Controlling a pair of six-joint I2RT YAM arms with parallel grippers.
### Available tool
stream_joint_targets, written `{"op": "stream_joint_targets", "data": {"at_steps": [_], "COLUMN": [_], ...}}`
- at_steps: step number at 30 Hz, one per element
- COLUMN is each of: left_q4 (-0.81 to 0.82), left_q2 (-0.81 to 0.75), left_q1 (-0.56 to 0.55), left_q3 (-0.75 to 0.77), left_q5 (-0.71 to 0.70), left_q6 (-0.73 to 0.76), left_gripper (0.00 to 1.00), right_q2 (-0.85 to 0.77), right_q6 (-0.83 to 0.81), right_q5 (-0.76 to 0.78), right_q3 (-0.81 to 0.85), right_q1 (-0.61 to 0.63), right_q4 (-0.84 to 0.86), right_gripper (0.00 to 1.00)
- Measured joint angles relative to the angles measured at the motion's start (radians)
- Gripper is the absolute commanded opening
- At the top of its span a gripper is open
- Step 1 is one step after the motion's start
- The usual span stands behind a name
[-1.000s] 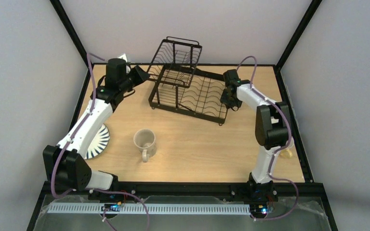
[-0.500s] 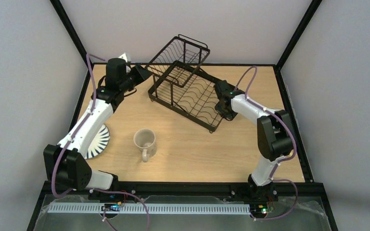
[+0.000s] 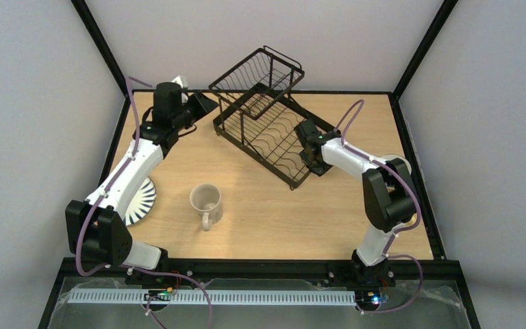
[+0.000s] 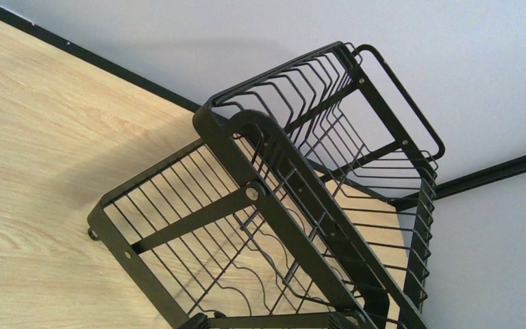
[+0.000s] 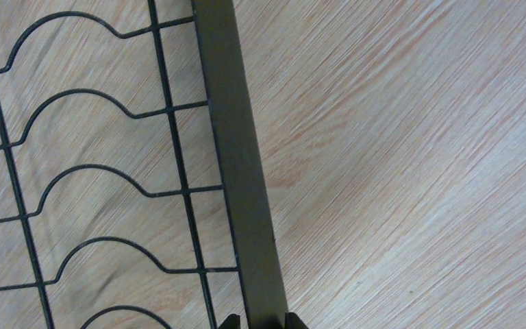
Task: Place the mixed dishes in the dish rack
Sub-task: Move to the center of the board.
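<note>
The rack sits skewed at the back of the desk, unloaded, with the mug and striped plate well apart from it. The right claw narrowly straddles its rim bar. Whether it grips cannot be told, so a slanted pull-away could snag and drag the rack. The left claw is wide and empty, just beside the rack's corner — a swing could knock it.
</note>
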Motion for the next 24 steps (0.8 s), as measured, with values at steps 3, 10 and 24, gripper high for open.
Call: {"op": "stream_joint_targets", "data": {"at_steps": [3, 10, 24], "left_q4": [0.000, -0.001, -0.040], "left_q2": [0.000, 0.000, -0.008], "left_q1": [0.000, 0.000, 0.000], "left_q3": [0.006, 0.011, 0.012], "left_q5": [0.000, -0.001, 0.000], "left_q6": [-0.003, -0.007, -0.040], "left_gripper": [0.99, 0.99, 0.99], "right_q2": [-0.010, -0.083, -0.153], "right_q6": [0.016, -0.009, -0.243], "right_q5": [0.000, 0.004, 0.130], "right_q3": [-0.002, -0.003, 0.046], "right_q1": [0.011, 0.020, 0.020], "right_q4": [0.003, 0.008, 0.022], "right_gripper": [0.64, 0.80, 0.97]}}
